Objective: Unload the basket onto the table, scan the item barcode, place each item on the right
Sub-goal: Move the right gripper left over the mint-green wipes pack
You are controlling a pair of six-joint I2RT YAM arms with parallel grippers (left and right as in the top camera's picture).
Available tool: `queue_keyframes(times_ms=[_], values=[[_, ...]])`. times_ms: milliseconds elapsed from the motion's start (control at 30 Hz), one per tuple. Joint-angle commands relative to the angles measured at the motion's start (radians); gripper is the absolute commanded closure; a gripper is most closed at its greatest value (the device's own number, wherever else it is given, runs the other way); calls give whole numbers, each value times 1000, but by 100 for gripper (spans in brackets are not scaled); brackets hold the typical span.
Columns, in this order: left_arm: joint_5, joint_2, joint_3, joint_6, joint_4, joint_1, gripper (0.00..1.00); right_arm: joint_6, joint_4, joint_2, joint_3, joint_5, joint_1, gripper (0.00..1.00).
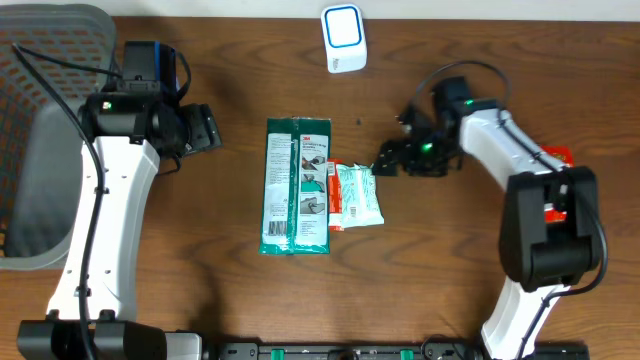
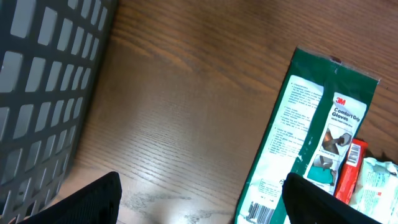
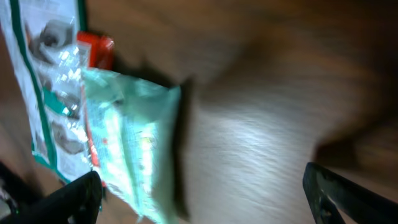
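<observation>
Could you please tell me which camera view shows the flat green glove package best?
The left wrist view: the flat green glove package is close and sharp, its print and barcode visible. The overhead view shows the whole package, but small. The right wrist view catches only a blurred strip of it.

The gloves pack (image 1: 297, 185) lies just left of the smaller packet (image 1: 360, 196), perhaps touching, scanner (image 1: 344, 38) behind them.

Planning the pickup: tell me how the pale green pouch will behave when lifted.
The pale green pouch looks like soft, crinkled film, so it will probably sag when lifted. Its glossy sheen suggests it may slip in a light pinch. Lying flat against the red pack, it should not roll.
</observation>
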Motion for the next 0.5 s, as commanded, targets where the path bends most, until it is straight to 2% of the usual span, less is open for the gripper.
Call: queue_keyframes(times_ms=[0,200,467], values=[[-9,-3,10,2,-5,4,17,106,82,-11,-26,11,85,2],[-9,-3,10,2,-5,4,17,332,103,-11,-27,353,211,5],[-9,-3,10,2,-5,4,17,438,68,-11,-27,626,301,9]])
